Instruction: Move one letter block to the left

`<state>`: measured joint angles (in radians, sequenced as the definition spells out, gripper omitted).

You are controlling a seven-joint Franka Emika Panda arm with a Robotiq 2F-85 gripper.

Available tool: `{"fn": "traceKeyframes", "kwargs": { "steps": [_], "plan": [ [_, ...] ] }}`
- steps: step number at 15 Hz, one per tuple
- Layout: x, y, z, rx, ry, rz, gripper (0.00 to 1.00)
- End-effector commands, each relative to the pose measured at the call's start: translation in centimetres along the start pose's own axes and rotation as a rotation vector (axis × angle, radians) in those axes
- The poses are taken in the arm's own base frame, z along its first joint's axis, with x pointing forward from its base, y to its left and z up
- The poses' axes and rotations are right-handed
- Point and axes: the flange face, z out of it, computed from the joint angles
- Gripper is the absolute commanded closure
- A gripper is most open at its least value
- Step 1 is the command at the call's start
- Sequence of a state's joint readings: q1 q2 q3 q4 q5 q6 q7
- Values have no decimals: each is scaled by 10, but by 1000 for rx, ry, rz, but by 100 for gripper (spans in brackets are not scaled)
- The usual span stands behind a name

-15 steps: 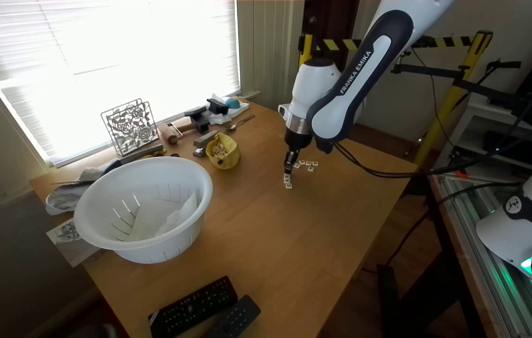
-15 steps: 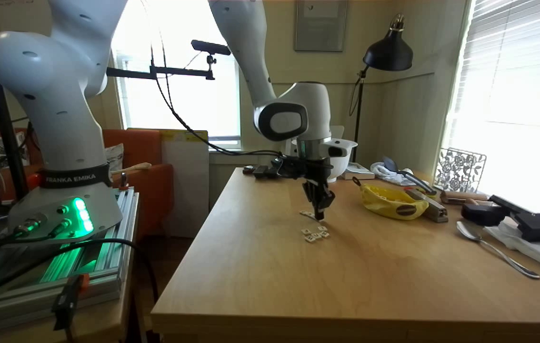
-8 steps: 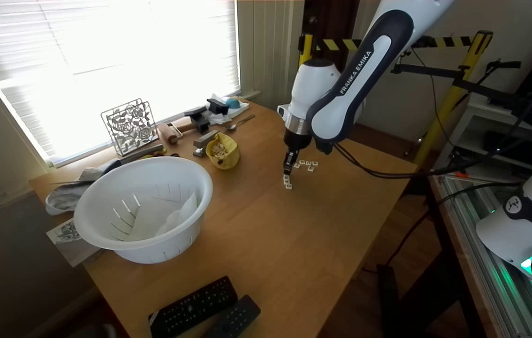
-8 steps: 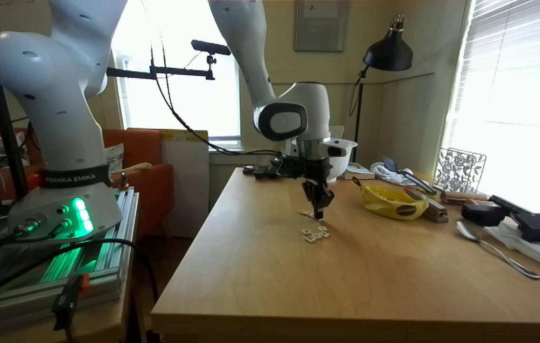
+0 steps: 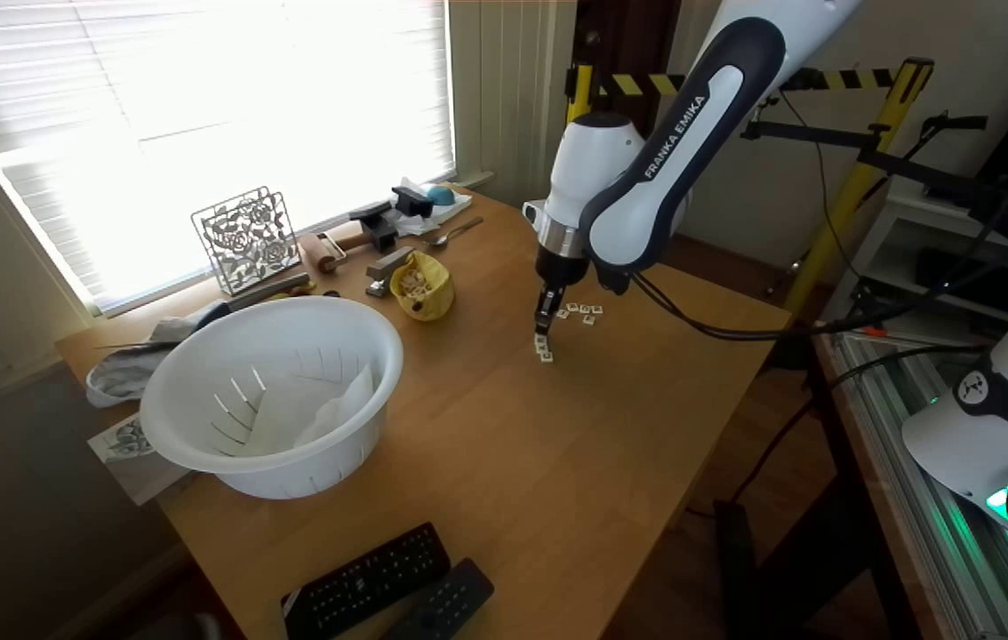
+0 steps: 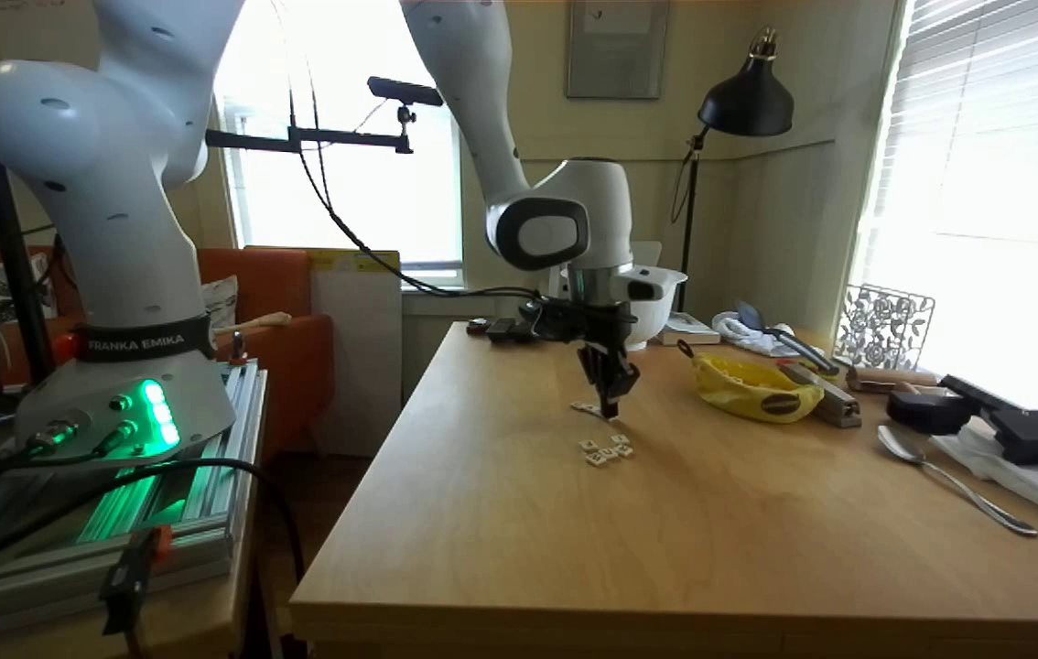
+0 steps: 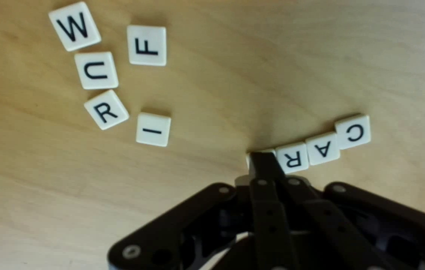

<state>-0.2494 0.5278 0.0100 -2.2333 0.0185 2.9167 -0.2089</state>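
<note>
Closed fingers (image 7: 266, 165) mostly hide one letter block (image 7: 271, 150), perhaps touching it

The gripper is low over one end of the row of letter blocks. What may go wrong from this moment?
The end block, mostly hidden under the gripper, seems to touch R beside it, so pushing may also shift A and C. The wrist view barely shows this block, so a slip might go unnoticed. The gripper looks shut, so it would likely push rather than grasp, and could ride over the edge.
</note>
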Motion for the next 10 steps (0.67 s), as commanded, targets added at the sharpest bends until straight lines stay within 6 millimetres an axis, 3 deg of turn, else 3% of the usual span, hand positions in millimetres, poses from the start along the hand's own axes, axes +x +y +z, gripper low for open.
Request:
{"fn": "traceKeyframes", "kwargs": {
  "steps": [1,10],
  "plan": [
    [-7,-2,-4,13,-6,-17,100],
    [-8,-4,-21,5,25,-44,100]
  ]
}}
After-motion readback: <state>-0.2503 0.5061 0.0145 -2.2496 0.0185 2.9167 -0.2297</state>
